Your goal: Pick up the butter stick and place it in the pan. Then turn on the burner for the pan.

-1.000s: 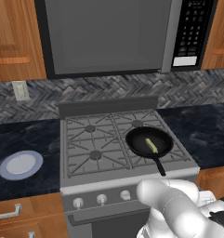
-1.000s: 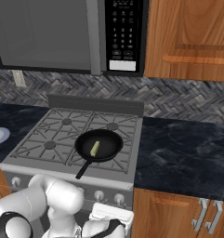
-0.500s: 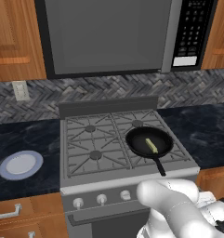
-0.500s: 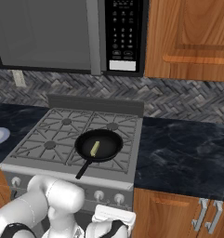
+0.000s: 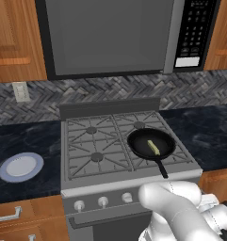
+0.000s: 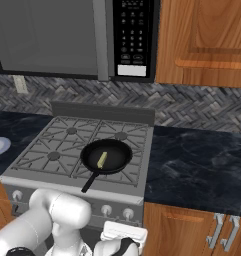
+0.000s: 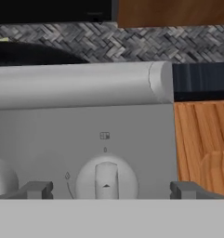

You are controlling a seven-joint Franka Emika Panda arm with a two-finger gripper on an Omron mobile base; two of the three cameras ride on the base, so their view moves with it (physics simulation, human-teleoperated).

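Currently, in the left base view, the butter stick (image 5: 153, 147) lies inside the pan (image 5: 150, 143), which sits on the front right burner grate of the stove (image 5: 82, 181). The pan handle points toward the front edge. A white plate (image 5: 21, 166) with a blue rim rests on the dark countertop (image 5: 20, 136) left of the stove and holds nothing.

From the right base view, the butter stick (image 6: 102, 159) again lies near the centre of the pan (image 6: 106, 155), clear of the rim. Placement appears complete; the remaining step is judged to be the burner.

Through the hand view, the gripper (image 7: 111, 190) stands released, its fingertips (image 7: 37, 189) spread wide on either side of a round silver knob (image 7: 106, 181) on the stove front. Nothing is grasped. To do this step well, advance squarely until the fingers bracket the knob's raised ridge, close firmly, then rotate without slipping. Confirm first that this rightmost knob serves the pan's burner.
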